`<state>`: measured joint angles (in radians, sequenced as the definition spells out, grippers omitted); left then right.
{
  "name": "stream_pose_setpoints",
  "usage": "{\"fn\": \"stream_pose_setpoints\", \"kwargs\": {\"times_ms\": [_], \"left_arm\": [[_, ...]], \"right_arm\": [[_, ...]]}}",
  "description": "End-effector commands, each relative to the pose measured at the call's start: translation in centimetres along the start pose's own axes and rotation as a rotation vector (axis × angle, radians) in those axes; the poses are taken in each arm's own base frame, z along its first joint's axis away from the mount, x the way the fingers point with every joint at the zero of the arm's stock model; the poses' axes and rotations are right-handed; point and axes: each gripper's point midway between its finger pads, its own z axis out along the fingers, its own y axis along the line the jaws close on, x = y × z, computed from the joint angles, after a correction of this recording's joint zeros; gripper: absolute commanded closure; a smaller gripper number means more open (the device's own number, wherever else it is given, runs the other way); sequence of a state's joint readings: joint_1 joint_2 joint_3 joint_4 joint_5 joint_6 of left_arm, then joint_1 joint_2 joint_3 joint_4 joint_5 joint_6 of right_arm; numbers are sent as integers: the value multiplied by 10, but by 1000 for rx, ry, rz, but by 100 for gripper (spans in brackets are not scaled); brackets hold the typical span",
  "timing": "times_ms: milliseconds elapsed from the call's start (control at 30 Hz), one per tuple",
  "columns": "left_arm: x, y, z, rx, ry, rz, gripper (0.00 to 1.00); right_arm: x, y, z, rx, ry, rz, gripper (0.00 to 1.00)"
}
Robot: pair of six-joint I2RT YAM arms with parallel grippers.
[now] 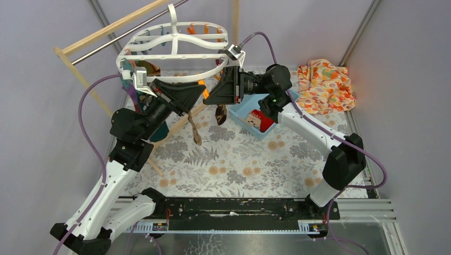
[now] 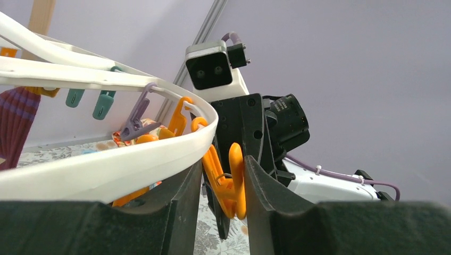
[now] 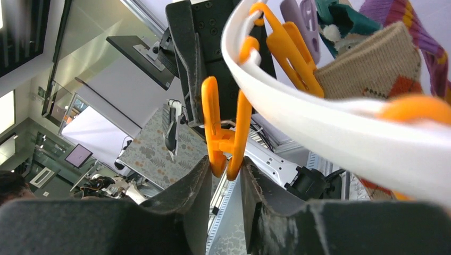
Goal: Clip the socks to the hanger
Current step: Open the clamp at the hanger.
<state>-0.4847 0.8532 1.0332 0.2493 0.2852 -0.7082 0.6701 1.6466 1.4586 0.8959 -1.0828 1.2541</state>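
**Where the hanger (image 2: 106,170) curves nearest, one orange peg (image 2: 234,191) hangs flanked on both sides**

Socks (image 3: 372,69) hang from the rim's left part. The left gripper (image 2: 222,175) has its fingers narrowly apart either side of the peg; whether they squeeze it I cannot tell. The right gripper (image 3: 226,167) is closed on that peg's lower end. Rightward, a red sock (image 1: 261,121) lies in a blue box (image 1: 237,113).

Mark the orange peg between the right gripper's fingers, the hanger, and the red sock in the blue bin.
orange peg (image 3: 211,114), right wrist view, on its left leg.
hanger (image 2: 106,170), left wrist view, on the white outer rim.
red sock (image 1: 262,124), top external view, on its red part.
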Motion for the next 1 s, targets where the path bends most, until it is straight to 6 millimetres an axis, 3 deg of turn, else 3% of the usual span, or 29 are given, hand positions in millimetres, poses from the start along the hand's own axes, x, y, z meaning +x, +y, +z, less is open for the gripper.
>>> {"fn": "stream_pose_setpoints", "kwargs": {"times_ms": [0,200,600,967], "left_arm": [[-17,-19,-5,66,-59,47,100],[-16,-17,-8,53,-55,57,100],[-15,-4,-7,-20,-43,61,100],[-2,29,-13,-175,8,93,100]], "right_arm": [[9,3,0,-9,30,-24,66],[7,-3,0,42,16,-48,58],[10,22,-8,55,5,-92,49],[19,7,-40,380,-24,-202,49]]}}
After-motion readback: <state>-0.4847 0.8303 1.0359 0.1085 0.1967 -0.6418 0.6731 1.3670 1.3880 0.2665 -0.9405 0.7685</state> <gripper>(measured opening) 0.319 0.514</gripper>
